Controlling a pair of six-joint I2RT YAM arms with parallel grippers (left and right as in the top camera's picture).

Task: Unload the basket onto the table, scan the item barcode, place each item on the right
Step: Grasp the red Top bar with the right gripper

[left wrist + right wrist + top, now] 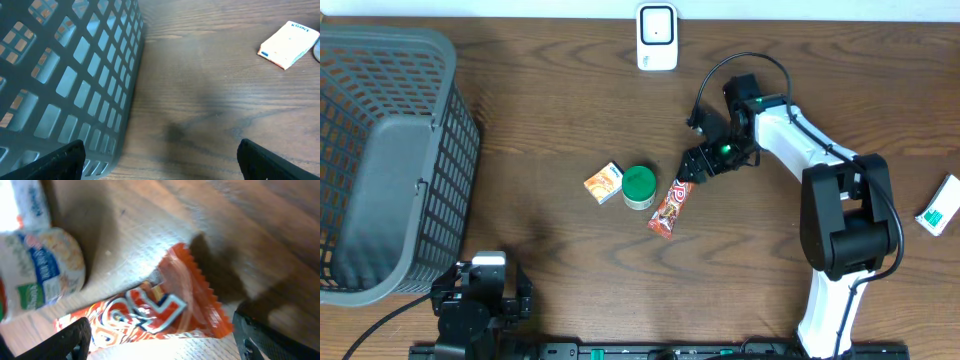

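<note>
The right gripper [703,165] hangs with its jaws spread wide and nothing between them, poised over the upper end of the snack bar [670,208]. In the wrist view its two dark fingertips [72,342] straddle the wrapper without visibly touching it. The snack bar lies flat near the middle of the table [540,110], slanting from upper right to lower left. It is just beside a green-lidded tub [639,186], with a small orange box [604,183] on the tub's far side, and well apart from the white scanner [657,37] at the back edge. Its wrapper is glossy red-orange film with white lettering and a zigzag crimped end. I judge it light, thin and crinkly, with slippery film and floppy ends. The better hold is probably a pinch across the narrow width over the firm body near this end, not on the crimp. No barcode shows on the upper face, so it may be underneath and need turning toward the scanner. The left gripper [480,295] sits by the basket [380,150], also wide open and empty.
</note>
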